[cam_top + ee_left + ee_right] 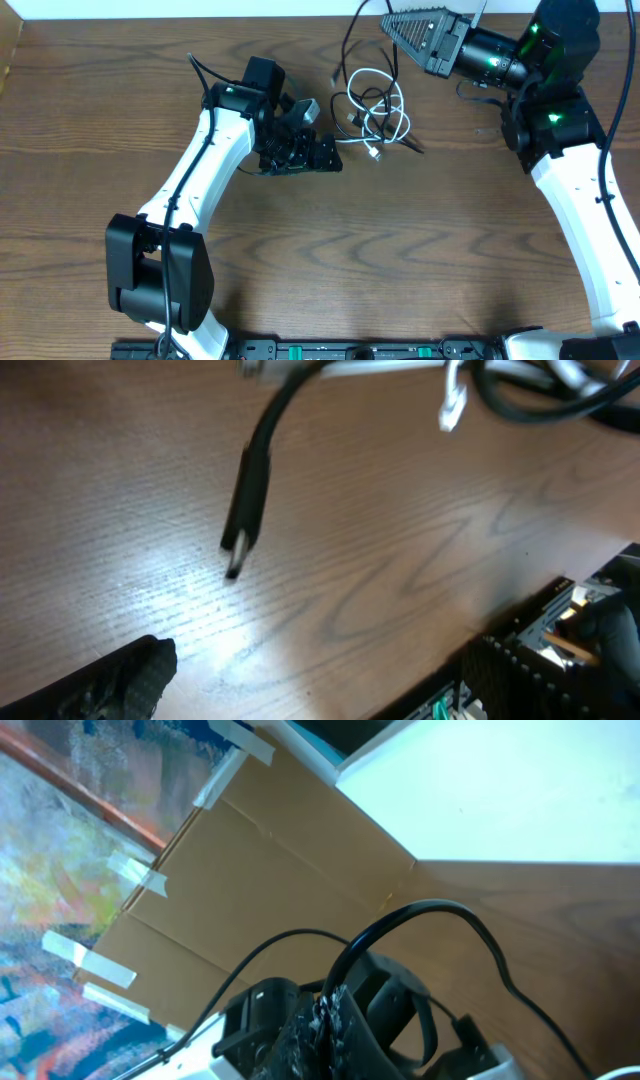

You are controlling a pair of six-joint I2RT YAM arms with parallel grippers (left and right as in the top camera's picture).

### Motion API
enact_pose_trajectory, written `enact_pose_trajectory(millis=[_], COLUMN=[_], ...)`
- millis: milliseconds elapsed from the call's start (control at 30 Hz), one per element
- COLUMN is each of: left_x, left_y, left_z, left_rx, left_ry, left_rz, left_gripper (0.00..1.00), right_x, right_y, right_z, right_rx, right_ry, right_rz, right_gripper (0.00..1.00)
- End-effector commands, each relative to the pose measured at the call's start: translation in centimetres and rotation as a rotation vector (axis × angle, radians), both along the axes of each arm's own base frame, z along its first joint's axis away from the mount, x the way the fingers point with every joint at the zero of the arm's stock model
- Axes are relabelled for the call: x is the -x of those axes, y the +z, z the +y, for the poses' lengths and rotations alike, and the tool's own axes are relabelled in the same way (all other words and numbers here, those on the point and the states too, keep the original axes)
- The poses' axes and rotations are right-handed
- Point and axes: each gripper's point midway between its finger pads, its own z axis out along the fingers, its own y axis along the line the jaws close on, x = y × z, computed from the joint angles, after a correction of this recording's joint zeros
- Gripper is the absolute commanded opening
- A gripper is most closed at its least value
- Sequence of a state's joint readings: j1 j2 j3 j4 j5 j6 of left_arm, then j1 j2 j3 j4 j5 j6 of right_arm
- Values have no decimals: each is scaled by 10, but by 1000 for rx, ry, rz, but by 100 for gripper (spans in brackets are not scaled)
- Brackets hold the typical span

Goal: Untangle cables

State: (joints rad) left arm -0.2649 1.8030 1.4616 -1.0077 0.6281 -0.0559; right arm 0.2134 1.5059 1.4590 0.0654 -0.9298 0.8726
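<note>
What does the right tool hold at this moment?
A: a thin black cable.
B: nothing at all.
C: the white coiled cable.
A: a thin black cable runs out from the tip of the shut right tool, while the white coiled cable hangs above the brown wooden table.

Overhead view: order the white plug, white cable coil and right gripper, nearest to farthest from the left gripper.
From the left gripper:
1. white plug, just right of it.
2. white cable coil, up and right.
3. right gripper, top right, gripping a black cable.
</note>
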Motion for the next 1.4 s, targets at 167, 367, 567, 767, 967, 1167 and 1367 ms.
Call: enact_pose_trajectory(millis=[167, 367, 567, 767, 967, 1167, 1367], left_x=[-7, -7, -7, -7, -7, -7, -7], left_y=[0, 0, 0, 0, 0, 0, 0], left_z=[1, 1, 1, 1, 1, 1, 1], left_rx=[-14, -14, -15, -15, -15, -15, -15], left_ry=[4, 4, 23, 26, 26, 26, 50], left_rz=[-22, -22, -9, -7, -6, -7, 10], left_gripper=[98, 98, 98, 98, 98, 98, 98], right_x=[8, 24, -27, -24, 29, 49, -7], right_y=[47, 84, -69, -50, 83, 68, -56], right_z=[-10, -27, -29, -24, -19, -7, -5], right_rx=[-118, -152, 251, 103, -183, -76, 120], right_ry=[4, 44, -232, -201, 91, 208, -101], right_rz=[-64, -277, 111, 216, -213, -344, 227], right_gripper=[2, 2, 1, 2, 2, 1, 2])
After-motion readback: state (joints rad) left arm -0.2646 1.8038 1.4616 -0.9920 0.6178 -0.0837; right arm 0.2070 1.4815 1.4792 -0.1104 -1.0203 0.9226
